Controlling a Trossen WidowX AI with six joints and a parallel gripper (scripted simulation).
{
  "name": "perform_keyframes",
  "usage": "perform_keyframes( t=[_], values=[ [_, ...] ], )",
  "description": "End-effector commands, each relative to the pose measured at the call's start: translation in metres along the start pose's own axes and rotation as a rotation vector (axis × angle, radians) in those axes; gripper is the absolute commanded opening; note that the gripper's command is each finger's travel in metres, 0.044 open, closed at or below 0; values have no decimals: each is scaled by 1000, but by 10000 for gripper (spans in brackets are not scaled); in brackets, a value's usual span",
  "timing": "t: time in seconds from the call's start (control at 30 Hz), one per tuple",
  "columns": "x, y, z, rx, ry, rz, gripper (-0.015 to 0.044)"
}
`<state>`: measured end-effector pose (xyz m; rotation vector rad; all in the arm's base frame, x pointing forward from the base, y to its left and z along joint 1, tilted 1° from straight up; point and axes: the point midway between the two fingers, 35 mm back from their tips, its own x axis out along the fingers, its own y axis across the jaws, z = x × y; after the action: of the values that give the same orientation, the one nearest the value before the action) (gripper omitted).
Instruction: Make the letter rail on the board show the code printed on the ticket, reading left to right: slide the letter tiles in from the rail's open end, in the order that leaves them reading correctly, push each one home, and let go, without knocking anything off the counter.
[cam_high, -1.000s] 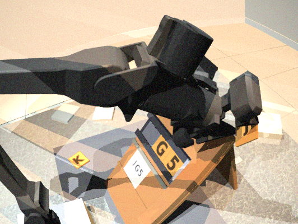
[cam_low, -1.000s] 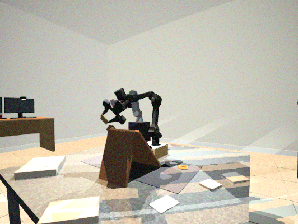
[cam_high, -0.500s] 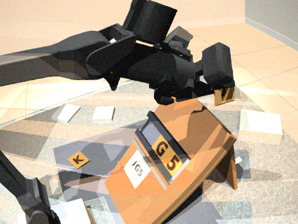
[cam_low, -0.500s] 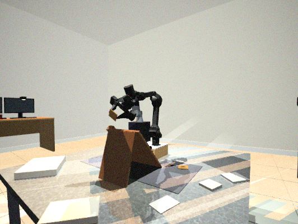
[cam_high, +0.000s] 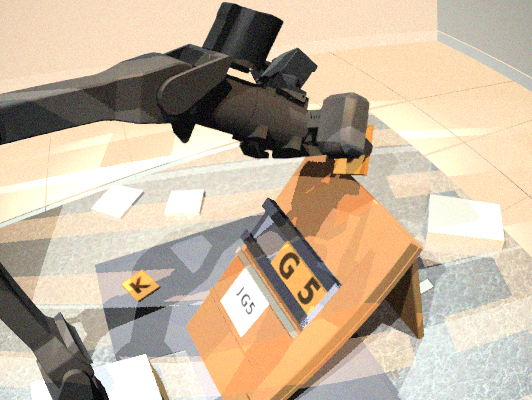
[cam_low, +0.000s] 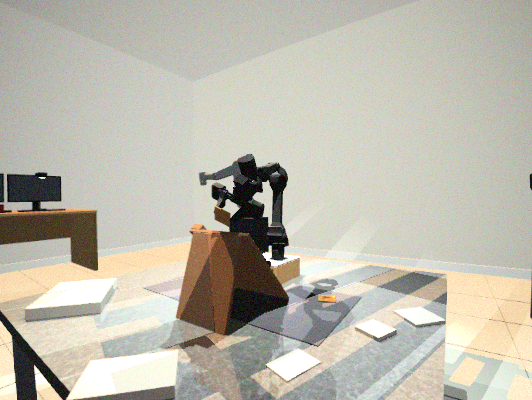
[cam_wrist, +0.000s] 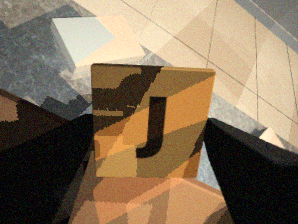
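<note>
My gripper (cam_high: 354, 164) (cam_low: 221, 212) (cam_wrist: 149, 124) is shut on the orange J tile (cam_high: 345, 167) (cam_low: 223, 218) (cam_wrist: 125, 162), above the top of the sloping orange board (cam_high: 382, 235) (cam_low: 197, 280) and clear of the rail. The J faces the wrist camera upright. The dark rail (cam_high: 312, 251) on the board holds the G tile (cam_high: 278, 258) and, right of it, the 5 tile (cam_high: 317, 302) by its closed right end. Its upper-left part, at the open end, is empty. The ticket (cam_high: 255, 287) reads JG5. A K tile (cam_high: 141, 285) (cam_low: 327, 298) lies on the dark mat (cam_high: 112, 272) (cam_low: 285, 327).
White slabs (cam_high: 465, 220) (cam_low: 72, 297) (cam_wrist: 80, 42) lie around the board, with smaller white pieces (cam_high: 185, 201) (cam_low: 376, 329) beyond the mat. The arm's base stands on a white-topped block (cam_high: 127, 377) (cam_low: 287, 272). The counter's edge runs behind the small white pieces in the top view.
</note>
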<state>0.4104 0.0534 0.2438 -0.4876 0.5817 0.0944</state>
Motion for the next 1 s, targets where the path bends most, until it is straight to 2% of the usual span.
perform_keyframes(
  t=[0.0, 0.47, 0.97],
  values=[
    [0, 13, 0, 50, 14, 7, 0],
    [-6, 97, -4, 230, 78, 70, 0],
    [-29, 181, -21, 389, 135, 91, 0]
  ],
)
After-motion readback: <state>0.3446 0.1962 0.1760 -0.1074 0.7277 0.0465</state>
